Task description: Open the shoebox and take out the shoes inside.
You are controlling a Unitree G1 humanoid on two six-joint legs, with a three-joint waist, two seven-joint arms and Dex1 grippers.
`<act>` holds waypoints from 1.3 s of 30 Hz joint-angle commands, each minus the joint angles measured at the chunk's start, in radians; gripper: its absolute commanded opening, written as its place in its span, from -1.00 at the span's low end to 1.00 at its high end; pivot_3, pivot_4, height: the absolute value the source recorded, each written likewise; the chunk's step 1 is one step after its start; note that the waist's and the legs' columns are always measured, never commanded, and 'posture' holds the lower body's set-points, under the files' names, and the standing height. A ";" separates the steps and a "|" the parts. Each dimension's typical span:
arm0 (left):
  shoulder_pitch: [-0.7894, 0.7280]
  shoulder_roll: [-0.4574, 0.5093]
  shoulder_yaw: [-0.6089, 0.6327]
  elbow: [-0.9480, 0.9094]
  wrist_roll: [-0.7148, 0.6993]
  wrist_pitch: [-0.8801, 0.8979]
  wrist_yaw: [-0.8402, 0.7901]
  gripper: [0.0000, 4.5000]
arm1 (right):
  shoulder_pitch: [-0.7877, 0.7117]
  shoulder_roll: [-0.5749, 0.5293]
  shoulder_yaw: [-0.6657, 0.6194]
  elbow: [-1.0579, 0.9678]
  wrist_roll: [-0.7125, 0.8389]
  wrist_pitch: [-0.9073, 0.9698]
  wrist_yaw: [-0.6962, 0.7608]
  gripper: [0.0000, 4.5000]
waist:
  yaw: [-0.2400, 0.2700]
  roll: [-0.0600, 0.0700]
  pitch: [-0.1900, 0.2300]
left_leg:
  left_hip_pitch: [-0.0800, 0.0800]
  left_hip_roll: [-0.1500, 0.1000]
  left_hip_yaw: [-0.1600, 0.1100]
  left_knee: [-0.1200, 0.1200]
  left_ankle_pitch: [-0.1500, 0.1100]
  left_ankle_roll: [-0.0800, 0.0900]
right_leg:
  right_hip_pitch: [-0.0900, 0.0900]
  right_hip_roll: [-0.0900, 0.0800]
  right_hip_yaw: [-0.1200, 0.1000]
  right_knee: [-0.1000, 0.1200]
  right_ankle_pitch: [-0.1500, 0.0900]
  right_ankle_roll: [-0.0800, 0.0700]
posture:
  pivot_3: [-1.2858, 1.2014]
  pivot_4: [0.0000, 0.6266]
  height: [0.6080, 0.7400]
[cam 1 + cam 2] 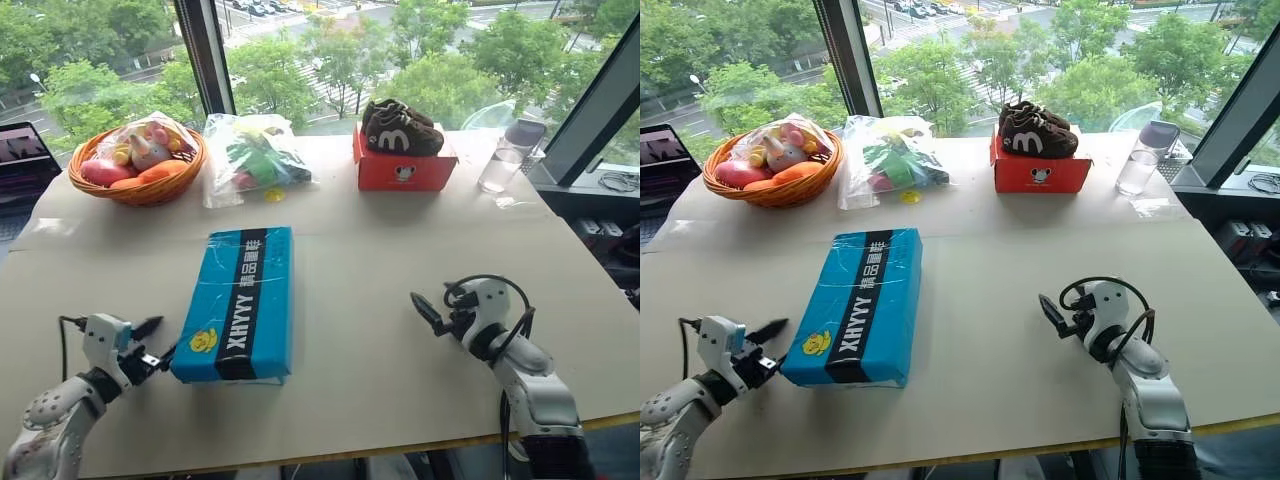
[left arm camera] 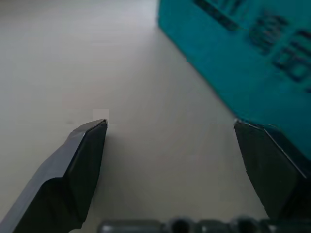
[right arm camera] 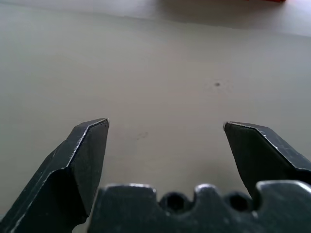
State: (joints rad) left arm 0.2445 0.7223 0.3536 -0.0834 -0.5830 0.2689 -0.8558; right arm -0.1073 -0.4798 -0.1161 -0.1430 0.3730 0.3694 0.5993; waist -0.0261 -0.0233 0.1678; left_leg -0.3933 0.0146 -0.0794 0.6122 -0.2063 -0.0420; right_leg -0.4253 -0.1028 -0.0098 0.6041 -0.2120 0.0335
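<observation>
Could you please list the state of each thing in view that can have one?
Blue shoebox: lid shut, lying flat on the table.
Left gripper: open, holding nothing, beside the box's near corner.
Right gripper: open, holding nothing, over bare table.
Red box: shut, brown shoes on top.
Bottle: upright, cap on.
Basket: upright, full of toys.

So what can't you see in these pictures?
- The inside of the blue box: its lid is shut in the head views, so the contents are hidden.
- The toys in the basket: a plastic wrap blurs them.
- The laptop: cut off by the picture's left edge.
</observation>
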 commanded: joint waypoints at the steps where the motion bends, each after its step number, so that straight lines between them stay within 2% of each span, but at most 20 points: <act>1: 0.018 0.114 0.089 -0.061 -0.053 0.055 -0.125 0.31 | -0.048 -0.095 0.039 -0.218 0.143 0.154 0.139 0.35 | 0.002 0.000 0.002 | 0.001 0.000 0.000 0.000 0.000 0.000 | 0.000 0.000 0.000 0.003 -0.002 -0.001 | 0.03 -0.52 1.00; 4: 0.003 0.166 0.114 -0.063 -0.069 0.087 -0.171 -0.14 | -0.097 -0.140 0.094 -0.295 0.180 0.220 0.191 -0.10 | 0.004 0.000 0.002 | 0.004 0.003 0.000 0.001 0.000 0.000 | 0.000 0.002 -0.001 0.007 -0.006 -0.006 | 0.03 -0.52 1.00; 6: -0.008 0.186 0.111 -0.070 -0.068 0.099 -0.192 -0.37 | -0.123 -0.153 0.132 -0.328 0.193 0.249 0.214 -0.34 | 0.007 0.000 0.002 | 0.005 0.004 0.000 0.001 0.000 0.000 | 0.001 0.003 -0.001 0.007 -0.008 -0.010 | 0.03 -0.52 1.00; 8: -0.040 0.192 0.099 -0.067 -0.060 0.105 -0.195 -0.69 | -0.152 -0.143 0.176 -0.352 0.190 0.260 0.218 -0.67 | 0.008 -0.001 0.003 | 0.004 0.003 0.000 0.001 0.000 0.000 | 0.001 0.003 -0.001 0.007 -0.008 -0.010 | 0.03 -0.52 1.00; 10: -0.061 0.191 0.087 -0.062 -0.046 0.106 -0.198 -1.00 | -0.167 -0.122 0.191 -0.350 0.188 0.265 0.205 -0.99 | 0.012 -0.002 0.003 | 0.003 0.003 0.000 0.001 -0.001 -0.001 | 0.000 0.003 0.000 0.006 -0.004 -0.003 | 0.03 -0.52 1.00; 16: -0.074 0.168 0.062 -0.063 -0.014 0.103 -0.189 -1.00 | -0.172 -0.108 0.226 -0.331 0.140 0.268 0.165 -0.99 | 0.012 -0.002 0.004 | 0.002 0.002 0.000 0.002 -0.001 -0.001 | 0.000 0.003 0.000 0.007 -0.004 -0.003 | 0.03 -0.52 1.00; 20: -0.103 0.164 -0.006 -0.010 0.089 0.056 -0.159 -1.00 | -0.206 -0.070 0.326 -0.266 0.048 0.253 0.131 -0.99 | 0.008 -0.003 0.003 | 0.005 0.004 0.000 0.003 -0.001 -0.001 | 0.001 0.005 0.000 0.008 -0.004 -0.003 | 0.03 -0.52 1.00; 27: -0.240 0.116 -0.111 0.007 0.126 0.046 -0.161 -1.00 | -0.327 0.077 0.472 -0.033 -0.084 0.137 0.149 -0.99 | 0.008 -0.003 0.003 | 0.004 0.004 0.000 0.004 -0.001 -0.001 | 0.001 0.006 0.001 0.009 -0.003 -0.004 | 0.03 -0.52 1.00; 33: -0.305 0.085 -0.188 -0.051 0.131 0.069 -0.168 -1.00 | -0.401 0.158 0.463 0.103 -0.119 0.075 0.157 -0.99 | 0.013 -0.003 0.003 | 0.004 0.004 0.000 0.004 0.000 -0.001 | 0.001 0.006 0.001 0.010 -0.002 -0.004 | 0.03 -0.52 1.00; 39: -0.382 0.022 -0.295 -0.113 0.144 0.092 -0.162 -1.00 | -0.373 0.085 0.388 0.114 -0.127 0.060 0.186 -0.99 | 0.016 -0.003 0.003 | 0.004 0.003 -0.001 0.007 -0.001 -0.001 | 0.002 0.006 0.001 0.011 -0.002 -0.003 | 0.03 -0.52 1.00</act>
State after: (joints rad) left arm -0.0889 0.7735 0.0983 -0.1344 -0.4297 0.3579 -1.0141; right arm -0.4911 -0.3794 0.3019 -0.0059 0.2391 0.4576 0.7615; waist -0.0099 -0.0260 0.1711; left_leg -0.3892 0.0177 -0.0799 0.6204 -0.2068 -0.0430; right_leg -0.4231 -0.0971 -0.0084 0.6157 -0.2138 0.0303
